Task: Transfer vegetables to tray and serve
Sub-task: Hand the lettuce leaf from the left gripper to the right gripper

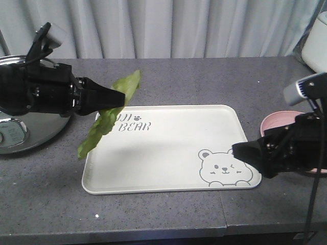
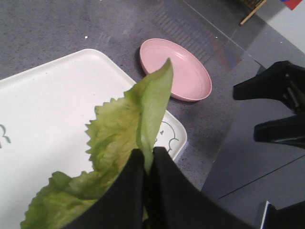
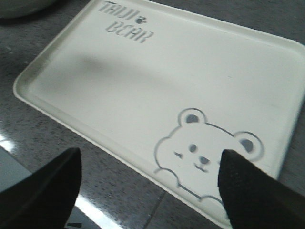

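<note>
The vegetables, one crinkled green lettuce leaf, hang in the air over the left end of the tray. My left gripper is shut on the leaf's pale rib. The cream-white tray with "TAIJI BEAR" lettering and a winking bear lies flat on the grey counter, nothing lying on it. My right gripper is moving, open, well above the tray's right part, over the bear drawing, holding nothing.
A round pink plate sits right of the tray, partly behind my right arm. A shiny metal cooker stands at the far left. A white appliance is at the back right. The counter's front edge runs close below the tray.
</note>
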